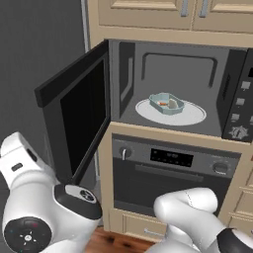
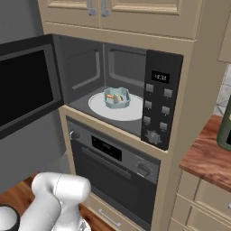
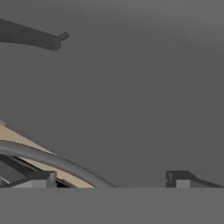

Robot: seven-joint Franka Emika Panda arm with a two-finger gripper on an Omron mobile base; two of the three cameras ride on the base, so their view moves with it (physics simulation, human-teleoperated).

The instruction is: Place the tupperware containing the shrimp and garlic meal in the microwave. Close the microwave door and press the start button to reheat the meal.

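Inside the microwave (image 1: 129, 79), the tupperware (image 1: 166, 104) sits on the white turntable plate (image 1: 190, 116), holding the shrimp and garlic meal (image 1: 168, 104). The microwave door (image 1: 74, 113) stands swung wide to the left. Below is the oven (image 1: 173, 173) with knobs and a display. At the bottom of the hand view, the gripper (image 3: 109, 179) has its fingertips (image 3: 177, 178) well apart, released and holding nothing, facing a grey wall.
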